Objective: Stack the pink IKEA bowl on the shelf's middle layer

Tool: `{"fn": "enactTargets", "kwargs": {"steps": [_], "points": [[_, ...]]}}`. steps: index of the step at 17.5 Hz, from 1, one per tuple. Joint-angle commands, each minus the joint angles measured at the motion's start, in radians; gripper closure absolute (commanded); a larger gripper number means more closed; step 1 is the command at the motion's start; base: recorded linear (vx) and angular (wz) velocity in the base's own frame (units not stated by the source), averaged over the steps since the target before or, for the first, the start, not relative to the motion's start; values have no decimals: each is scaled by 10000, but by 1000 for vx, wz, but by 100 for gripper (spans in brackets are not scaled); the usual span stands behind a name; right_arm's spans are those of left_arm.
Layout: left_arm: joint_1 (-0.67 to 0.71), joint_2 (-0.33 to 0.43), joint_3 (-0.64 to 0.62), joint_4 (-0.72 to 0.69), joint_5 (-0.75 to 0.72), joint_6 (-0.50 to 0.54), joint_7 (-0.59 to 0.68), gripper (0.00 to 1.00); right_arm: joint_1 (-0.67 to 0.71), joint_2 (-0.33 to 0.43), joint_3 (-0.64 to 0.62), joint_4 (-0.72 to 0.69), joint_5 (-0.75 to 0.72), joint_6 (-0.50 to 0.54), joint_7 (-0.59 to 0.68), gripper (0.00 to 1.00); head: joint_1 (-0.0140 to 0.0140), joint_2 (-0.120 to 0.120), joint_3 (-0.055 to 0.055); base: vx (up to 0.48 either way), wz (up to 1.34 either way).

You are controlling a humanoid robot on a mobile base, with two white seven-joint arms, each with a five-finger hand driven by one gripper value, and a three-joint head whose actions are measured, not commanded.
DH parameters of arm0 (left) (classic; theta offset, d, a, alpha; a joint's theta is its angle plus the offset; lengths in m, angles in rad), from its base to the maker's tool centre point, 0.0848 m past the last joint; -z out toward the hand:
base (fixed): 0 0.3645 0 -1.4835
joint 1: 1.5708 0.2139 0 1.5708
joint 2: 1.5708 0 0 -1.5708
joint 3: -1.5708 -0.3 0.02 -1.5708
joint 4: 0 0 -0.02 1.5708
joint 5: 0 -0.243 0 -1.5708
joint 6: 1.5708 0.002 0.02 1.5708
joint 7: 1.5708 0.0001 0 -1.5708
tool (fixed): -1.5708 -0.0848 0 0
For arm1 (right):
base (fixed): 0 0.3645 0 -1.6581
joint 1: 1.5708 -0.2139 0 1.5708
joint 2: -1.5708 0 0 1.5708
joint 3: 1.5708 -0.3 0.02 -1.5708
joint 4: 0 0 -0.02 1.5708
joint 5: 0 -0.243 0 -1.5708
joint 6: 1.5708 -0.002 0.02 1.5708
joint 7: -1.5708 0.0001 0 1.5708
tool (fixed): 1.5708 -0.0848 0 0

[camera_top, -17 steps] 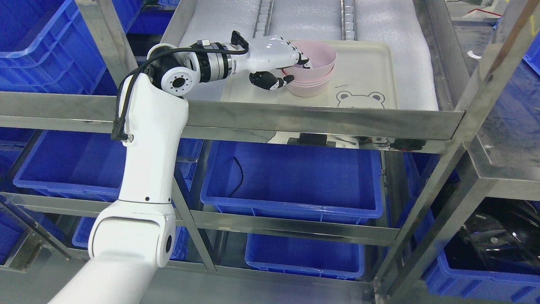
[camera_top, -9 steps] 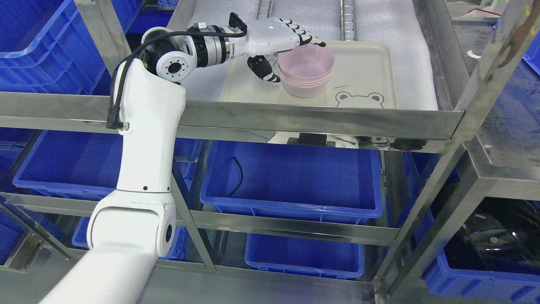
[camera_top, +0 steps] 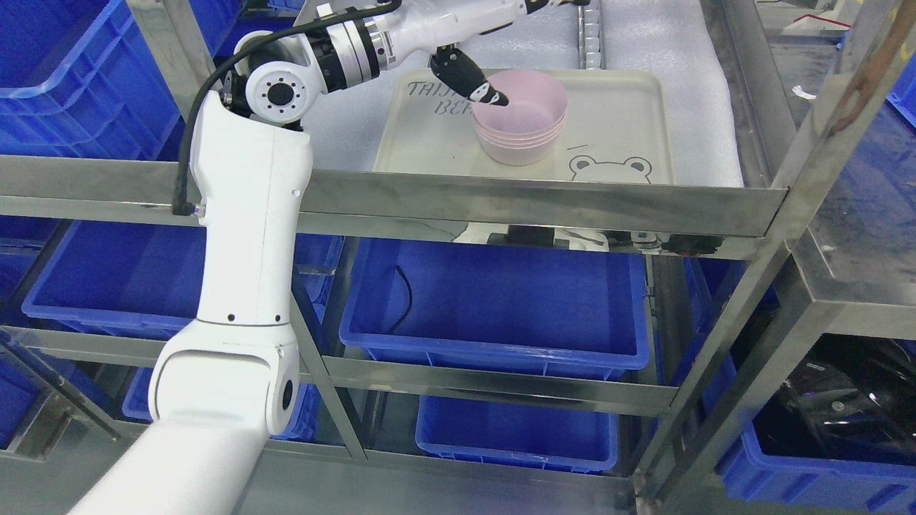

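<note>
The robot's left hand (camera_top: 478, 28) hangs above a stack of pink bowls (camera_top: 520, 119), its fingers stretched out toward the top edge of the frame and gripping nothing. Only the thumb (camera_top: 469, 76), black with white bands near its black tip, reaches down; its tip shows against the near-left rim of the top bowl, though from this angle it is hard to say whether it touches the rim or floats just above it. The fingertips run partly out of view at the top.

The pink bowls sit nested one inside another, upright, near the middle of a cream-coloured tray (camera_top: 622, 121). The tray carries a bear's face drawn at its front edge, just right of the stack, and dark lettering at its back left, partly hidden by the thumb. It lies on white foam padding (camera_top: 705, 107) that covers the steel shelf (camera_top: 544, 204) at this level.

The left arm (camera_top: 243, 236), white with a black cable looped along its elbow, rises from the lower left corner and crosses in front of the shelf's front rail. Below the rail, a blue plastic bin (camera_top: 494, 307) sits on the next level down, with more blue bins beside and under it, and others stacked at the far left and right of the rack.
</note>
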Motion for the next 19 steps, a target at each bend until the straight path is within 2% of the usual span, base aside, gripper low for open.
{"fn": "enactTargets", "kwargs": {"steps": [1,3,6,7,9,11,13,15,17,19], "points": [[2125,160,-2156,-2747,5059,791,1382,0,0,-175,46,-175,8,3,3,0,0,0,0,0,0],[3458,160,-2479,-3592,5106,441,1859,0,0,-175,31,-175,8,3,3,0,0,0,0,0,0],[5223,160,-2878,-3795,5106,-1565,1785,0,0,-175,31,-175,-8,3,3,0,0,0,0,0,0],[5897,160,-3122,-3795,5106,-1924,1769,0,0,-175,31,-175,8,3,3,0,0,0,0,0,0],[6760,165,-3827,-3795,5106,-1924,1769,1,0,-175,46,-175,8,3,3,0,0,0,0,0,0],[7510,582,-4015,-3780,5106,-1924,1769,1,0,-175,46,-175,8,3,3,0,0,0,0,0,0],[8628,553,-3740,-3704,5075,-1924,1814,1,0,-175,46,-175,-8,3,3,0,0,0,0,0,0],[10084,172,-2838,-3292,5075,-1924,1830,1,0,-175,46,-175,-8,3,3,0,0,0,0,0,0],[11314,160,-1978,-2343,5136,-1924,1876,0,0,-175,31,-175,-8,3,3,0,0,0,0,0,0],[11793,160,-996,-1192,5473,-1924,1937,0,0,-175,46,-175,-8,3,3,0,0,0,0,0,0]]}}
